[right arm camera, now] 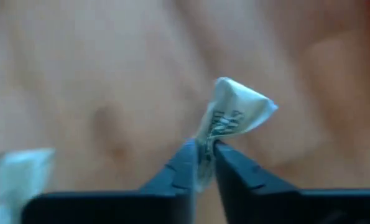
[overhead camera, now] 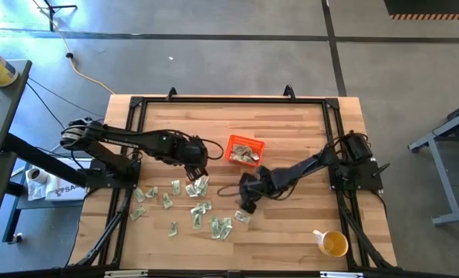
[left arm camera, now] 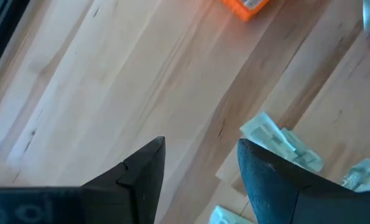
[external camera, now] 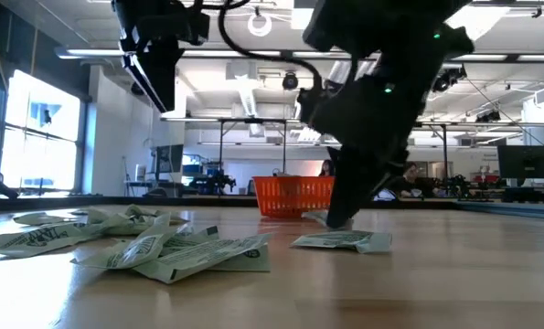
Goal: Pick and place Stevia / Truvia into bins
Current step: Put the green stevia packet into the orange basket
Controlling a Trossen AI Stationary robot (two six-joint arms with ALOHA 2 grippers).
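Several pale green and white Stevia sachets (overhead camera: 192, 202) lie flat and scattered on the wooden table, left of centre. The orange bin (overhead camera: 244, 150) stands behind them with sachets inside. My left gripper (left arm camera: 200, 163) hangs open above the table beside the pile, with bare wood between its fingers. My right gripper (overhead camera: 248, 202) reaches down to the table in front of the bin and is shut on one sachet (right arm camera: 234, 112). Another sachet (external camera: 341, 240) lies flat just in front of it. My right gripper pinches one sachet by an edge (right arm camera: 204, 149) between its two fingertips. The fingers slant steeply down from the table's right side. The rest of the sachet stands out past the fingertips, buckled. Whether it is clear of the table cannot be seen.
A yellow cup (overhead camera: 333, 244) stands near the table's front right corner. A black frame (overhead camera: 229, 100) runs around the table's edges. Bare wood shows at the far left of the table and at the right of the bin.
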